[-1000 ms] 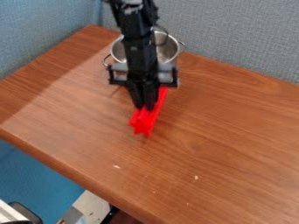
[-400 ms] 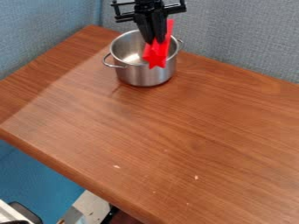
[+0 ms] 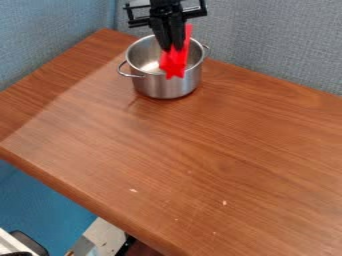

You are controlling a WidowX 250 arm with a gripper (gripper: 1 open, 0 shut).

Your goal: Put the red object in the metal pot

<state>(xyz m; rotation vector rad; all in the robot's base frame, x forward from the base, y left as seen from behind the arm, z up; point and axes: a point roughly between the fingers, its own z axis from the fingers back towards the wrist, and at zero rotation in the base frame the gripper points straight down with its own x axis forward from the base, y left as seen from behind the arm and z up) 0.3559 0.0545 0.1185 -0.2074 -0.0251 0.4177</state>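
The metal pot (image 3: 163,76) stands at the far side of the wooden table, shiny and round with small side handles. My gripper (image 3: 174,36) hangs right above it, shut on the red object (image 3: 178,57). The red bar points downward and slightly left, and its lower end is still above the pot's rim. The bar's upper end shows beside the black fingers.
A wooden table (image 3: 174,160) fills the view, with its front edge running diagonally at lower left. A blue-grey wall (image 3: 267,40) stands close behind the pot. A blue floor shows below the table edge.
The gripper has lifted the red bar off the table in front of the pot and carried it back over the pot. In the last half second it sank slightly, but the bar's tip is still above the rim.
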